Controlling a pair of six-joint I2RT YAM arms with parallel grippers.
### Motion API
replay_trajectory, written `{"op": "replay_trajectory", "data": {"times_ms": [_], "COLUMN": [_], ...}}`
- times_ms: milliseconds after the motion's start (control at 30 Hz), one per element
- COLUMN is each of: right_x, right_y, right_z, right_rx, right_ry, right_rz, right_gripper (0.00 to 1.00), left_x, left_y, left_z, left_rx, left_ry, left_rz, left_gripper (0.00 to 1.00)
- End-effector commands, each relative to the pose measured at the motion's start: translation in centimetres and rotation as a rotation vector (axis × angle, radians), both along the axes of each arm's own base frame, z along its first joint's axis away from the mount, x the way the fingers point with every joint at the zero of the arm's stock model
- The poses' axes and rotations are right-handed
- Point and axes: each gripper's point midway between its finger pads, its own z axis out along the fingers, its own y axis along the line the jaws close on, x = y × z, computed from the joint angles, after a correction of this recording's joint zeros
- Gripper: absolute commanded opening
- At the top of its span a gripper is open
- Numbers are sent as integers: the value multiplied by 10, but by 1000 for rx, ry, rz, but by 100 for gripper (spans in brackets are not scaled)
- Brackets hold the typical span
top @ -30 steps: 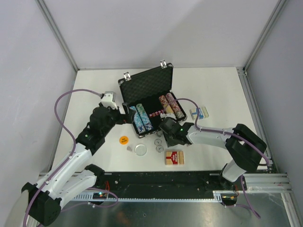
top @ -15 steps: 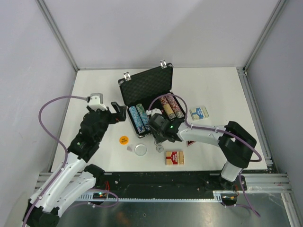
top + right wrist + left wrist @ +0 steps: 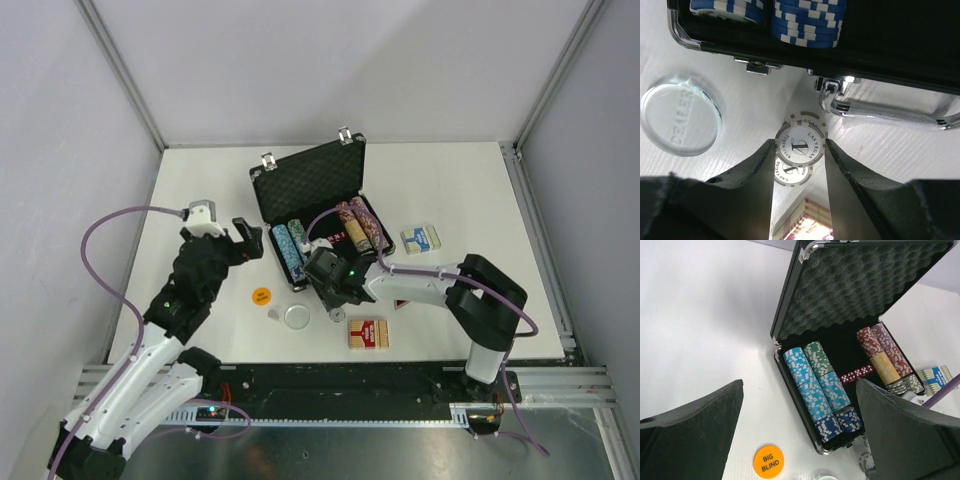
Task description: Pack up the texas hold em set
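Note:
The black silver-trimmed case (image 3: 309,181) stands open with its foam lid up. It holds rows of poker chips (image 3: 817,387) and red dice (image 3: 857,373). My right gripper (image 3: 335,303) is just in front of the case's handle (image 3: 890,112). Its fingers press both edges of a white and grey poker chip (image 3: 801,145), with two more like chips lying under it on the table. My left gripper (image 3: 250,236) is open and empty, above the table left of the case, wide open in the left wrist view (image 3: 800,440).
An orange BIG BLIND button (image 3: 260,296) and a clear DEALER button (image 3: 297,317) lie in front of the case. A red card deck (image 3: 368,333) lies near the front edge. A blue deck (image 3: 421,238) lies right of the case.
My right gripper has moved left along the case front onto the loose chips. My left gripper has drawn back left from the case and stayed open.

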Motion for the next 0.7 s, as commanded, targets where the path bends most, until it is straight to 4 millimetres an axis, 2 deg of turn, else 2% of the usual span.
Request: {"op": "replay_trajectory", "data": {"times_ms": [0,333,667], "right_x": [12,13,18], "right_y": [10,9,9], "right_z": [6,0,11], "right_rx": [-4,-19,-14], "right_ry": [-36,-23,-62], "right_rz": [16,14,16], "right_gripper": [44,45,66], "left_x": [3,0,1], "left_y": [5,10,13], "left_z": [1,2,1], "left_rx": [0,3,18], "left_ry": [-7,-18,-18], "left_rz": [29,48,57], "left_gripper": [100,100,100]}}
